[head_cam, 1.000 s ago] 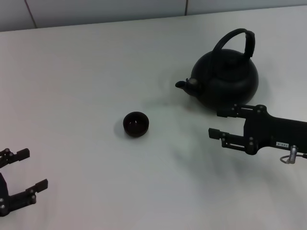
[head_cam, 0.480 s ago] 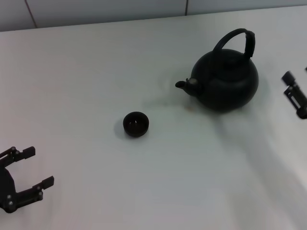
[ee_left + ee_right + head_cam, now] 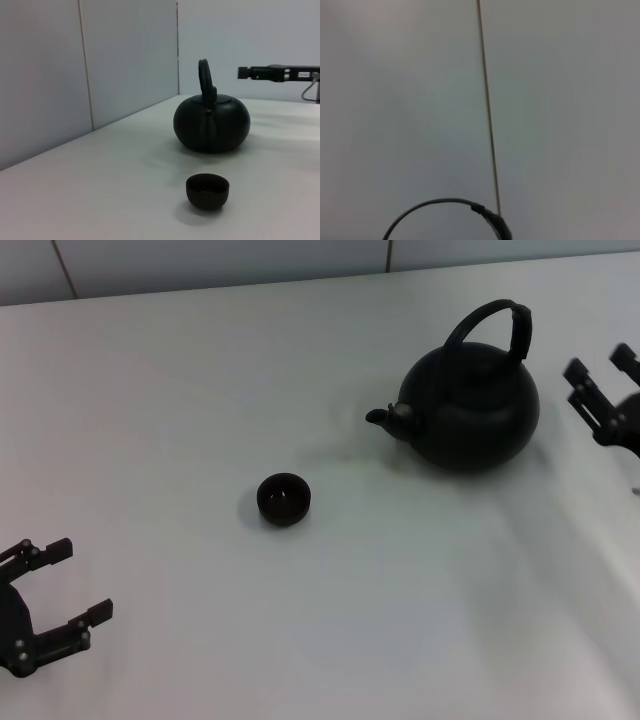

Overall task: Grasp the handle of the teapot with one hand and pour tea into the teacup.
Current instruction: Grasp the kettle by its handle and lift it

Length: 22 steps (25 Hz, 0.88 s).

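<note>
The matte black teapot stands upright on the white table at the right, its stubby spout toward the left and its arched handle up. It also shows in the left wrist view. The tiny black teacup sits apart, left of and nearer than the teapot; the left wrist view shows the cup too. My right gripper is open and empty at the right edge, beside the teapot and clear of the handle. My left gripper is open and empty at the near left.
The white table runs back to a grey panelled wall. The right wrist view shows only the wall and the top of the teapot's handle.
My right gripper has swung from in front of the teapot out to its right side and farther back. The left gripper has shifted slightly. Teapot and cup have not moved.
</note>
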Motion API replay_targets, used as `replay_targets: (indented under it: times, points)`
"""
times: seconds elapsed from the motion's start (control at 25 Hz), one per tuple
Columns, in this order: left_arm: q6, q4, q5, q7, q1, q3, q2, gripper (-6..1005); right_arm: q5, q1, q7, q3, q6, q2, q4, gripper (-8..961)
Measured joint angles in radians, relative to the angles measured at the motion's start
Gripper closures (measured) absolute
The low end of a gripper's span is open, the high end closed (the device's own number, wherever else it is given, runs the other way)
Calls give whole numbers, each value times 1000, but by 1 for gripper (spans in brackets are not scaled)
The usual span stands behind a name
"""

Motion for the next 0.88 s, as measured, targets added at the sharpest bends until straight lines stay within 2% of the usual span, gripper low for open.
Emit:
replay_targets:
  times: [0.36, 0.56, 0.88]
  points:
    - [-2, -7, 0, 0, -24, 0, -3, 187, -92, 97, 153, -17, 183, -3, -84, 333]
    - [1, -6, 1, -1, -24, 1, -3, 186, -178, 111, 222, -25, 201, -3, -127, 332]
    - [7, -7, 1, -1, -24, 4, -5, 187, -184, 117, 232, -14, 223, -1, -139, 332]
